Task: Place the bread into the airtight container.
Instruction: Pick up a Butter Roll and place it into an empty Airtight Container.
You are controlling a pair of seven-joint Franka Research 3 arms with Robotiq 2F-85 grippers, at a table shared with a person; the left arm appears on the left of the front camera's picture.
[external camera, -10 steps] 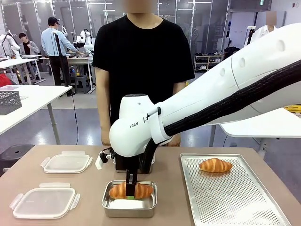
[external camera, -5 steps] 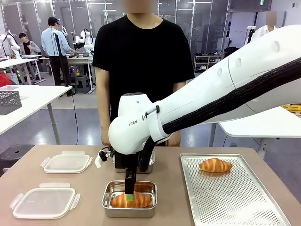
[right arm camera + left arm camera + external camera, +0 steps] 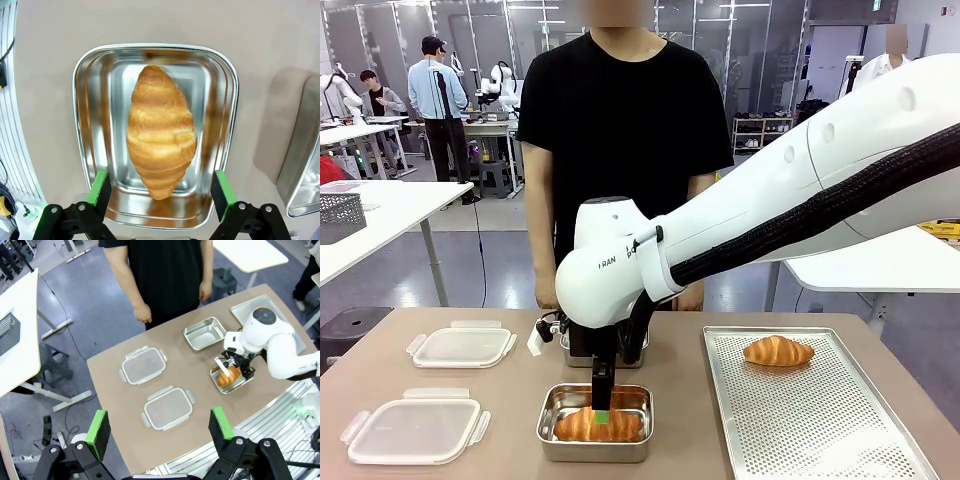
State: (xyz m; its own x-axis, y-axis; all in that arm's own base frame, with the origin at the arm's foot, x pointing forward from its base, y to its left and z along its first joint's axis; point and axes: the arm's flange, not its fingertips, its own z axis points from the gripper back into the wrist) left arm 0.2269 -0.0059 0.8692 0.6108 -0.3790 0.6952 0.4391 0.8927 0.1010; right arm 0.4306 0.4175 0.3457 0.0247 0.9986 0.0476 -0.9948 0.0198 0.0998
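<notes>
A golden croissant [image 3: 582, 426] lies lengthwise on the floor of a steel container [image 3: 548, 446] at the table's front middle. My right gripper [image 3: 602, 409] hangs just above it. In the right wrist view the right gripper [image 3: 160, 189] is open, with its green pads [image 3: 100, 186] wide on either side of the croissant [image 3: 160, 131] and off it, inside the container [image 3: 82, 90]. The left gripper [image 3: 160, 427] is open and empty, high over the table, looking down on the croissant [image 3: 227, 377] and the container [image 3: 237, 388].
Another croissant [image 3: 778, 350] rests on a perforated tray [image 3: 820, 420] to the right. An empty steel container [image 3: 205, 333] stands behind the filled one. Two clear lids [image 3: 461, 346] [image 3: 412, 430] lie at the left. A person stands at the far edge.
The right gripper lowered the croissant from above the rim onto the container floor, let it go, and has risen slightly.
</notes>
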